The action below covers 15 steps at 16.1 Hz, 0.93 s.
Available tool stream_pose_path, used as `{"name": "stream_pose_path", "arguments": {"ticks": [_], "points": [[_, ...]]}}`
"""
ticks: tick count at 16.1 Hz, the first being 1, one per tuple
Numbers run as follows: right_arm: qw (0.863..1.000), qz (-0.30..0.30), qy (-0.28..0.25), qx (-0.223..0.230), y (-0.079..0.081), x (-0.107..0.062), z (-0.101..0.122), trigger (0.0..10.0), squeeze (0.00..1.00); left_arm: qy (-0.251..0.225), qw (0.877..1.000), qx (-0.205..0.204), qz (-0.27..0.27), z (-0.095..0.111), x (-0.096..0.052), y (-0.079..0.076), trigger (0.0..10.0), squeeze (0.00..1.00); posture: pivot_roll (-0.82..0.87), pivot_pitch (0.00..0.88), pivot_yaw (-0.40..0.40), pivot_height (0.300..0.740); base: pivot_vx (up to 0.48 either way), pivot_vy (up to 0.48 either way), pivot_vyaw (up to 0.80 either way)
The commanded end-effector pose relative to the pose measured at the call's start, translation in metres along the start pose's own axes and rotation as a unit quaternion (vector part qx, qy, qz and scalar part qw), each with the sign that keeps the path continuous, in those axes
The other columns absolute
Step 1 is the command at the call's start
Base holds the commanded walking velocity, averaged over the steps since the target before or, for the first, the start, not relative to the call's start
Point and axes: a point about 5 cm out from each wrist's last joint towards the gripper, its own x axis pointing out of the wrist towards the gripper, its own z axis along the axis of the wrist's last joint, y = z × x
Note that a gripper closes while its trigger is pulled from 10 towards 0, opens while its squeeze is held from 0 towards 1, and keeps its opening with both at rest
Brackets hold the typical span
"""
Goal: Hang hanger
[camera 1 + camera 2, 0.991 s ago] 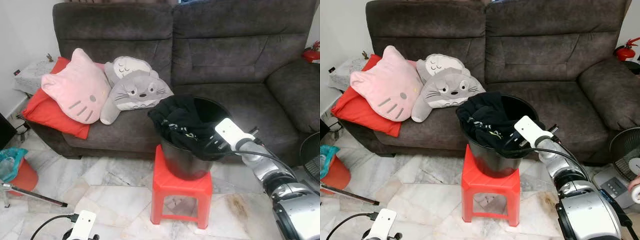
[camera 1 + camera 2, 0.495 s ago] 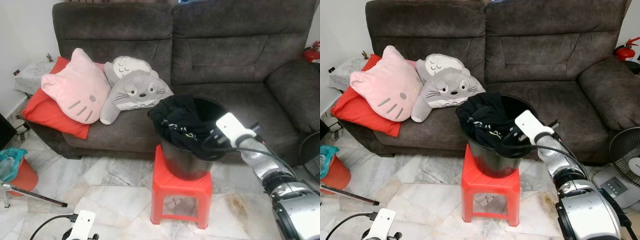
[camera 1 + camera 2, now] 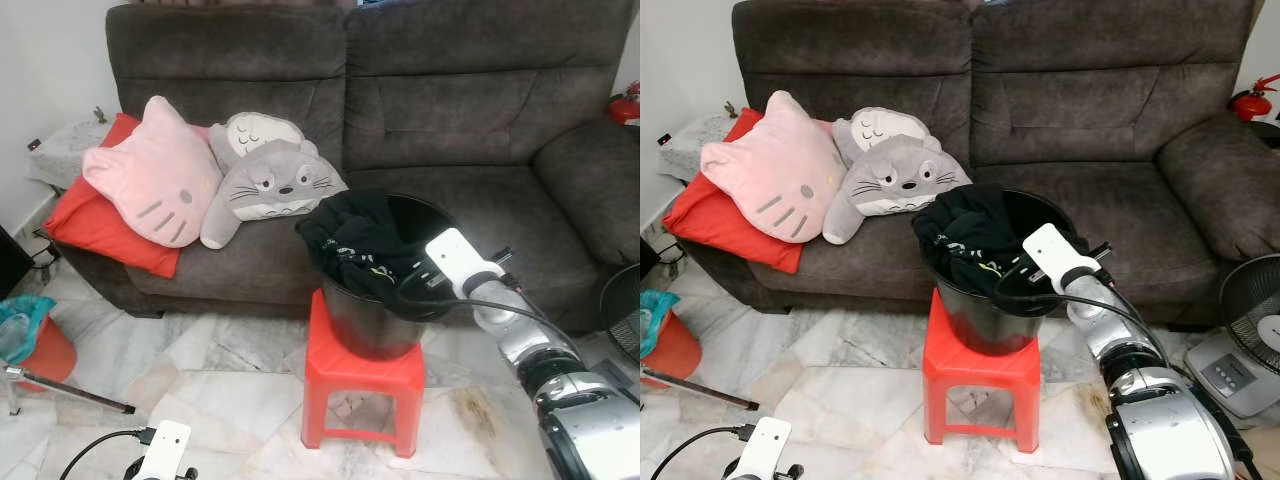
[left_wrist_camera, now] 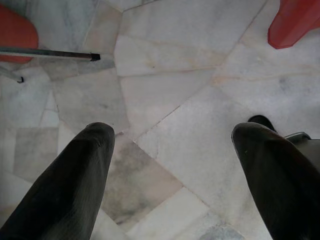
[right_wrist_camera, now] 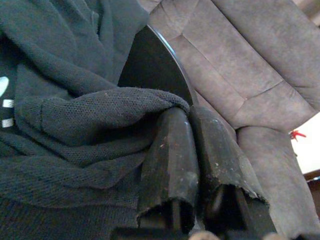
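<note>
right gripper [image 5: 192, 145]: reaching into black bucket [image 3: 375, 320], fingers pinched on dark garment [image 3: 365, 245] | left gripper [image 4: 175, 165]: hanging low over floor, fingers spread wide

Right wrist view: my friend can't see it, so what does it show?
The right gripper has its two black fingers closed together, pinching a fold of dark knitted clothing. The cloth spills over the rim of a black bucket, and a grey-brown sofa sits behind it.
</note>
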Motion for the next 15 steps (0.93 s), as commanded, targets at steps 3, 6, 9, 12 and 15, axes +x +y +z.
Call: {"name": "stream_pose_path", "arguments": {"ticks": [3,6,9,12,15], "points": [[1.000,-0.002,-0.013,0.008,0.0025,0.0001,0.0045,0.0,0.00,0.005,1.000,0.002,0.003,-0.0044,-0.0011,0.0043,10.0,0.00,-0.17,0.000,0.086,0.732,0.000,0.000,0.00],[1.000,-0.004,-0.014,0.010,0.0042,-0.0013,0.0028,0.0,0.00,0.004,1.000,0.004,0.001,-0.0039,-0.0010,0.0041,10.0,0.00,-0.17,0.000,0.088,0.732,0.000,0.000,0.00],[1.000,-0.002,-0.014,0.013,0.0067,-0.0022,0.0020,0.0,0.00,0.002,1.000,0.007,0.000,-0.0034,-0.0009,0.0041,10.0,0.00,-0.17,0.000,0.088,0.732,0.000,0.000,0.00],[1.000,-0.005,-0.015,0.014,0.0069,-0.0025,0.0020,0.0,0.00,0.002,1.000,0.008,0.000,-0.0032,-0.0009,0.0042,10.0,0.00,-0.17,0.000,0.088,0.732,0.250,0.000,0.00],[1.000,-0.007,-0.015,0.015,0.0067,-0.0028,0.0018,0.0,0.00,0.001,1.000,0.009,0.000,-0.0032,-0.0009,0.0042,10.0,0.00,-0.17,0.000,0.090,0.732,0.261,0.000,0.00]]}}
